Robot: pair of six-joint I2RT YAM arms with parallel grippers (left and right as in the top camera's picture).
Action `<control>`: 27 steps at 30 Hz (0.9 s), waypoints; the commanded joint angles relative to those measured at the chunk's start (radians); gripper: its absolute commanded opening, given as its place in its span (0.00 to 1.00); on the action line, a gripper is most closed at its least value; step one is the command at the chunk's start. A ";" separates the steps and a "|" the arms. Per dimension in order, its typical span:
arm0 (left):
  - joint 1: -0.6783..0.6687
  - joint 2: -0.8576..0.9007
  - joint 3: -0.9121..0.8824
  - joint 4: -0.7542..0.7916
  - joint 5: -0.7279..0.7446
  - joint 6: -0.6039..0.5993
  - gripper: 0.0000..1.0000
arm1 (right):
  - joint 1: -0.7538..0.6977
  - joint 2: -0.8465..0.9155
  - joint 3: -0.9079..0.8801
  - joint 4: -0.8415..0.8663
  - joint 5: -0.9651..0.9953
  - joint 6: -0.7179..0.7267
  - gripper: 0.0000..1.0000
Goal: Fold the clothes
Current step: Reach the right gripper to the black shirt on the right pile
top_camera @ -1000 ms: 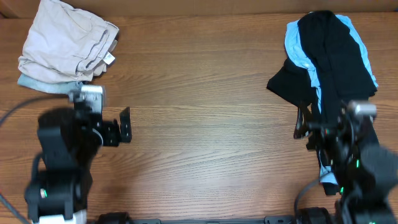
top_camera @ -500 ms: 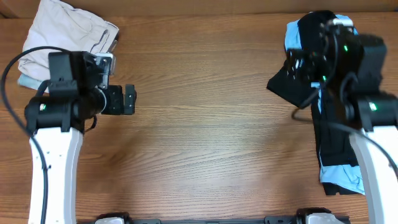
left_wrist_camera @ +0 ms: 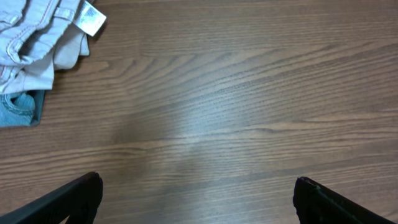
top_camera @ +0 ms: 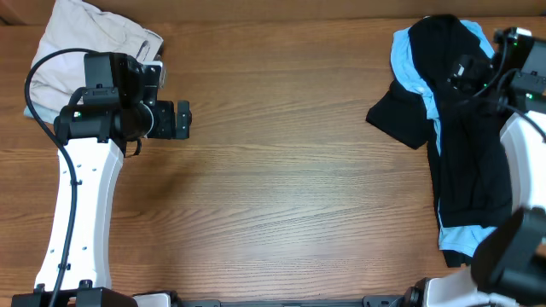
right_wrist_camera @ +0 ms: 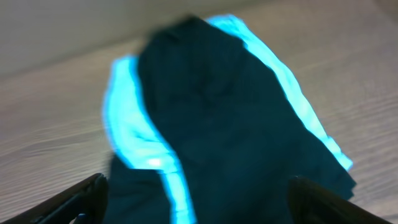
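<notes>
A pile of clothes lies at the right: a black garment [top_camera: 461, 128] draped over a light blue T-shirt [top_camera: 403, 60]. My right gripper [top_camera: 467, 68] hovers above the far end of this pile, open and empty. In the right wrist view the black garment [right_wrist_camera: 211, 112] and the blue T-shirt [right_wrist_camera: 134, 137] fill the space between the spread fingertips [right_wrist_camera: 78, 198]. A folded beige garment [top_camera: 85, 43] with a white tag [left_wrist_camera: 92, 18] lies at the far left on a pale blue piece [left_wrist_camera: 18, 109]. My left gripper [top_camera: 177, 119] is open and empty over bare wood, right of the beige pile.
The wooden table [top_camera: 281, 170] spans the view between the two piles. The white left arm [top_camera: 81, 196] runs along the left side. The right arm [top_camera: 525, 145] lies over the right edge of the black garment. A black cable [top_camera: 38, 68] loops over the beige pile.
Both arms have reached away from the front edge. The right gripper moved to the far right, over the top of the black garment. The left gripper shifted slightly right and farther.
</notes>
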 commanded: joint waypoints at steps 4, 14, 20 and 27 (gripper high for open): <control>-0.007 0.012 0.024 0.021 0.012 0.012 1.00 | -0.066 0.168 0.026 0.072 0.034 -0.020 0.86; -0.007 0.012 0.024 0.021 0.012 0.006 1.00 | -0.091 0.338 0.026 0.139 0.051 -0.151 0.79; -0.007 0.016 0.023 0.024 0.013 -0.036 1.00 | -0.090 0.366 0.023 0.132 0.041 -0.159 0.71; -0.007 0.018 0.023 0.024 0.012 -0.041 0.98 | -0.092 0.366 0.024 0.119 0.041 -0.177 0.39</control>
